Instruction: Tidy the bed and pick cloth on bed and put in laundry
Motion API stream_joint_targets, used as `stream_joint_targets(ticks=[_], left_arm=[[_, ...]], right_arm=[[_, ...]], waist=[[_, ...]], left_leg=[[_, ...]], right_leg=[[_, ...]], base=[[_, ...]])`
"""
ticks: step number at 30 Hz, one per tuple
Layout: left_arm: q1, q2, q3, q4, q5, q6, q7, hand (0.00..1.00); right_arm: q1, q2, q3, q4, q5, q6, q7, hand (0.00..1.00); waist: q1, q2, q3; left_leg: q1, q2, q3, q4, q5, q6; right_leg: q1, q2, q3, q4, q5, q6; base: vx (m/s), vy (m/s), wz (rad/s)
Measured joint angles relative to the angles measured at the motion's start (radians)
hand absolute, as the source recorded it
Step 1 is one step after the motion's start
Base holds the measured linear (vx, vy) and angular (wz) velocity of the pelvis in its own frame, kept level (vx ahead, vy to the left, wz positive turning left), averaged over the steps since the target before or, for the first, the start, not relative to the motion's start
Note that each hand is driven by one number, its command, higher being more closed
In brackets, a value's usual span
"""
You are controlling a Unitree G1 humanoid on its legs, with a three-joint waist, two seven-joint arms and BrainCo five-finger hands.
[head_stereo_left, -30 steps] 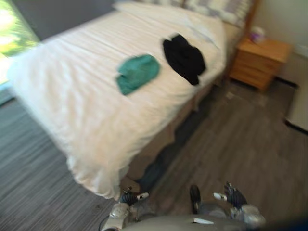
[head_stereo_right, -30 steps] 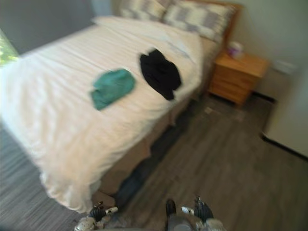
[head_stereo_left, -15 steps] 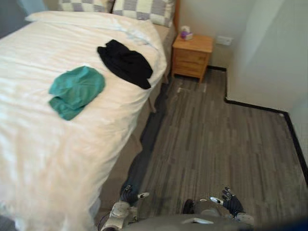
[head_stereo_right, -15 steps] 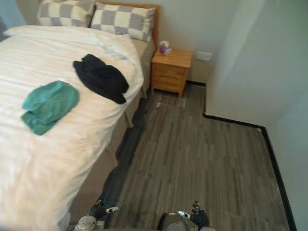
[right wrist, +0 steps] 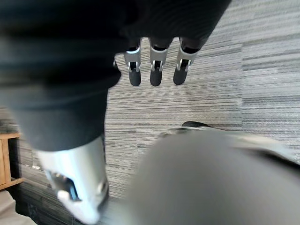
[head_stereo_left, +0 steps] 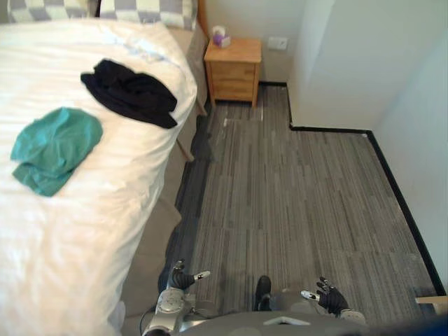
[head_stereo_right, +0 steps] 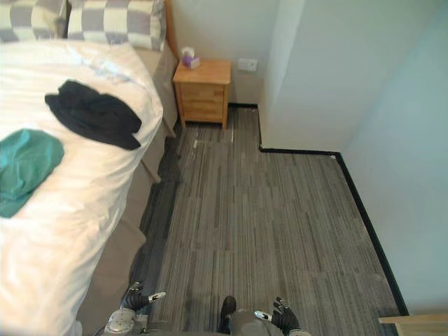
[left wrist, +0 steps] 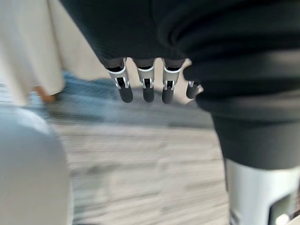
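Observation:
A crumpled teal cloth (head_stereo_left: 50,148) and a black cloth (head_stereo_left: 129,92) lie apart on the white duvet of the bed (head_stereo_left: 91,231), at the left of the eye views. My left hand (head_stereo_left: 182,279) hangs low by the bed's near corner, far below both cloths. Its fingers (left wrist: 145,86) are relaxed and hold nothing. My right hand (head_stereo_left: 329,299) hangs over the grey floor, its fingers (right wrist: 156,70) straight and empty.
A wooden nightstand (head_stereo_left: 234,68) with a tissue box (head_stereo_left: 220,36) stands past the bed's head, by checked pillows (head_stereo_right: 117,22). White walls with black skirting (head_stereo_left: 402,203) jut in at the right. Grey plank floor (head_stereo_left: 287,203) lies open beside the bed. A wooden edge (head_stereo_left: 430,301) shows at the lower right.
The camera has swung to the right: the bed and both cloths have slid to the left of the views and more floor and wall show. The cloths lie as before. Both hands still hang empty.

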Motion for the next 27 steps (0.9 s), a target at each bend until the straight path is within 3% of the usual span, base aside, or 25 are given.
stream_joint_targets(ticks=[1, 2, 3, 4, 5, 8, 12, 13, 19, 23, 27], left_arm=[[0.004, -0.024, -0.001, -0.002, -0.003, -0.002, -0.004, 0.0], [0.013, -0.021, 0.001, -0.015, -0.007, -0.018, -0.008, 0.0], [-0.003, -0.022, 0.012, 0.009, -0.022, 0.001, -0.014, 0.0], [-0.005, -0.022, 0.0, 0.015, -0.022, 0.005, -0.024, 0.0], [-0.004, -0.026, -0.01, 0.025, -0.022, 0.005, -0.028, 0.0], [-0.018, -0.031, -0.032, 0.047, -0.031, 0.01, -0.03, 0.0], [-0.021, -0.023, -0.034, 0.062, -0.072, 0.038, -0.027, 0.0], [-0.043, 0.007, 0.008, 0.083, -0.112, 0.179, -0.026, 0.0], [-0.04, 0.004, 0.021, 0.085, -0.115, 0.171, -0.026, 0.0], [-0.021, -0.016, 0.097, 0.092, -0.187, 0.104, -0.049, 0.0], [0.014, -0.034, 0.167, 0.097, -0.263, 0.003, -0.152, 0.0]], right_arm=[[-0.01, -0.027, -0.004, -0.027, -0.004, 0.001, 0.005, 0.0], [-0.001, -0.026, -0.01, -0.059, 0.0, 0.003, 0.001, 0.0], [-0.005, -0.005, -0.018, -0.055, 0.006, 0.02, -0.001, 0.0], [0.019, 0.005, -0.017, -0.057, 0.015, 0.021, -0.001, 0.0], [0.04, 0.007, -0.033, -0.063, 0.041, 0.022, -0.004, 0.0], [0.06, 0.016, -0.051, -0.05, 0.083, 0.031, -0.008, 0.0], [0.058, 0.019, -0.068, -0.012, 0.07, 0.032, -0.008, 0.0], [0.009, 0.022, -0.061, 0.046, 0.071, 0.052, 0.034, 0.0], [0.012, 0.024, -0.066, 0.046, 0.077, 0.05, 0.034, 0.0], [0.041, 0.042, -0.099, 0.045, 0.162, 0.027, 0.032, 0.0], [0.079, 0.072, -0.169, 0.027, 0.223, 0.008, 0.017, 0.0]], waist=[[-0.003, 0.034, -0.001], [-0.009, 0.0, 0.01], [-0.019, -0.009, 0.023], [-0.029, -0.009, 0.014], [-0.035, 0.009, -0.013], [-0.036, 0.011, -0.019], [-0.034, 0.006, -0.021], [-0.033, -0.024, 0.003], [-0.034, -0.026, 0.003], [-0.03, -0.029, 0.005], [-0.028, -0.028, 0.006]], left_leg=[[-0.002, 0.038, 0.005, -0.059, 0.001, 0.001], [0.017, -0.004, 0.012, -0.094, -0.049, -0.072], [0.042, -0.014, 0.016, -0.08, -0.052, -0.059], [0.044, -0.005, 0.005, -0.089, -0.045, -0.062], [0.047, -0.004, 0.001, -0.108, -0.031, -0.074], [0.082, -0.017, 0.002, -0.167, 0.016, -0.08], [0.099, -0.026, -0.008, -0.204, 0.078, -0.084], [0.138, -0.021, -0.036, -0.272, 0.063, -0.099], [0.134, -0.022, -0.04, -0.273, 0.063, -0.099], [0.126, -0.021, -0.036, -0.273, 0.065, -0.096], [0.12, -0.009, -0.011, -0.257, 0.046, -0.096]], right_leg=[[-0.055, 0.006, -0.049, 0.148, -0.03, -0.061], [-0.093, -0.093, -0.06, 0.355, -0.119, -0.057], [-0.055, -0.093, -0.04, 0.334, -0.152, -0.046], [-0.042, -0.083, -0.049, 0.309, -0.139, -0.042], [-0.04, -0.082, -0.049, 0.299, -0.13, -0.043], [-0.029, -0.091, -0.047, 0.283, -0.117, -0.047], [0.038, -0.085, -0.066, 0.151, -0.05, -0.04], [0.174, -0.033, -0.079, -0.132, 0.114, -0.029], [0.173, -0.037, -0.096, -0.131, 0.112, -0.026], [0.172, -0.042, -0.107, -0.131, 0.103, -0.017], [0.171, -0.033, -0.105, -0.125, 0.094, -0.021]], base=[[-0.06, 0.033, -0.77], [-0.02, 0.026, -0.58], [-0.04, 0.032, -0.29], [0.04, -0.014, 0.06], [0.07, 0.014, 0.1], [0.07, 0.018, 0.03], [0.02, 0.025, 0.14], [0.0, 0.014, 0.09], [0.0, 0.001, 0.02], [0.02, 0.035, 0.1], [0.05, 0.044, -0.08]])
